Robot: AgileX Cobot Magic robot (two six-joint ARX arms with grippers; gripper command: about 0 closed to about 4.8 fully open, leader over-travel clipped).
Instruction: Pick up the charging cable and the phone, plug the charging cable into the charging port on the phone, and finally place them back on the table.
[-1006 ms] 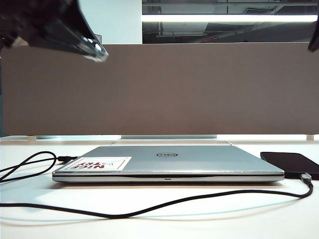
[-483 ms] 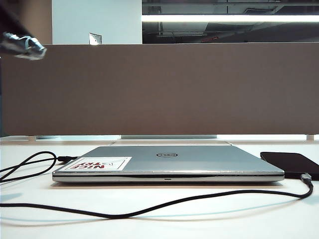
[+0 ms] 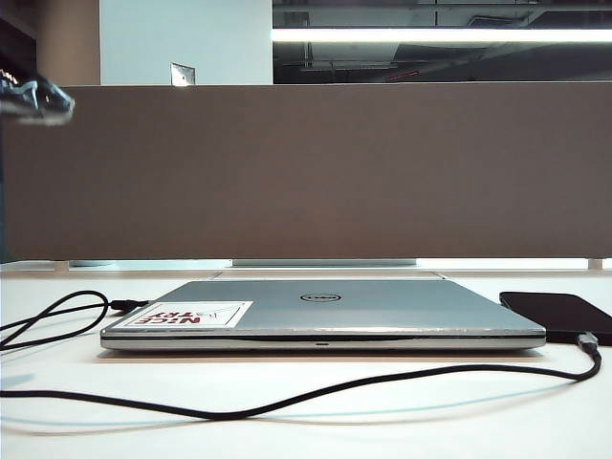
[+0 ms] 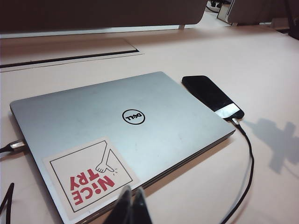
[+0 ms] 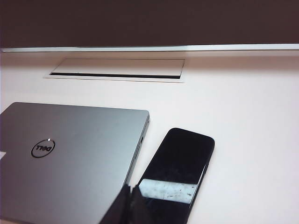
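Left wrist and exterior views show charging cable (image 4: pixel 246 154) meeting phone (image 4: pixel 211 95); left gripper (image 4: pixel 131 207) and right gripper (image 5: pixel 130 205) clenched, empty.

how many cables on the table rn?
2. The charging cable snakes across the table in front of the laptop, its plug at the phone. A second black cable loops at the laptop's left side. More could be hidden behind.
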